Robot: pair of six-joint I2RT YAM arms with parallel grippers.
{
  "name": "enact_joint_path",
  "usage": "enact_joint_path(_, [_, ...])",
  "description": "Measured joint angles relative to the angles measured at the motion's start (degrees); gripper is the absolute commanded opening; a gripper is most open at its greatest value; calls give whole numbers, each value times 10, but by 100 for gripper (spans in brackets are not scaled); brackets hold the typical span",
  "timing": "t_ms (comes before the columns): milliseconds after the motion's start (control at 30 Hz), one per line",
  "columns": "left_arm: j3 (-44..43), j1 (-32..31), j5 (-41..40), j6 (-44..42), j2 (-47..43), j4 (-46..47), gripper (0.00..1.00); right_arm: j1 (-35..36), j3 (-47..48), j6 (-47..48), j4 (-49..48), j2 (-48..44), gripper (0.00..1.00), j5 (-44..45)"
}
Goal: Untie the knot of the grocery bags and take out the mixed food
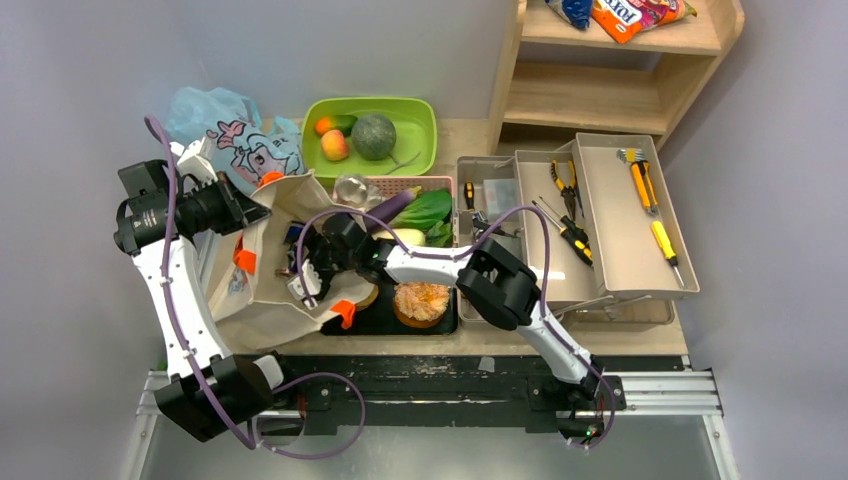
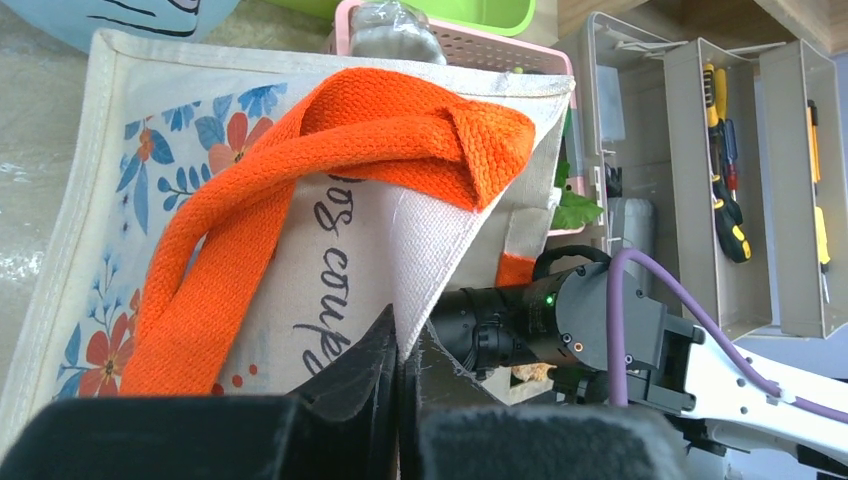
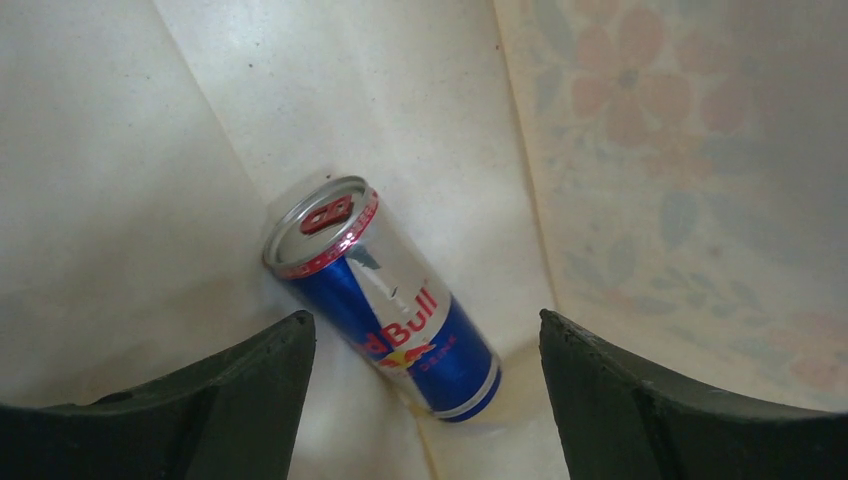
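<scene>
The beige canvas tote [image 1: 262, 290] with orange handles [image 2: 300, 160] lies at the table's left. My left gripper [image 2: 405, 345] is shut on the tote's rim and holds its mouth up. My right gripper [image 3: 425, 320] is inside the tote, open, its fingers on either side of a blue and silver drink can [image 3: 385, 295] without touching it. The can lies on the tote's bottom. The light-blue plastic bag [image 1: 225, 130] sits crumpled behind the tote; its knot does not show. An orange-topped pastry [image 1: 421, 300] rests on a black tray [image 1: 385, 320].
A green basket [image 1: 425, 110] holds an orange [image 1: 324, 125], peach [image 1: 335, 146] and melon [image 1: 373, 136]. A pink basket [image 1: 420, 183] holds an eggplant [image 1: 392, 208], greens [image 1: 425, 210] and radish [image 1: 405, 236]. An open toolbox [image 1: 610, 220] and a wooden shelf [image 1: 620, 70] stand at right.
</scene>
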State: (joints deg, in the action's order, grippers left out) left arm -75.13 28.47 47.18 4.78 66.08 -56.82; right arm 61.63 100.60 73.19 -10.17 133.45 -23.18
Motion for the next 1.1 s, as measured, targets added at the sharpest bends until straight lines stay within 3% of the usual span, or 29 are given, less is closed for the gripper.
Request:
enact_joint_path(800, [-12, -54, 54, -38, -5, -57, 0, 8, 14, 207, -49, 62, 87, -18])
enact_joint_path(967, [-13, -77, 66, -48, -10, -75, 0, 8, 15, 238, -59, 70, 74, -19])
enact_joint_path(1100, [-13, -80, 67, -62, -12, -91, 0, 8, 14, 266, -62, 78, 47, -19])
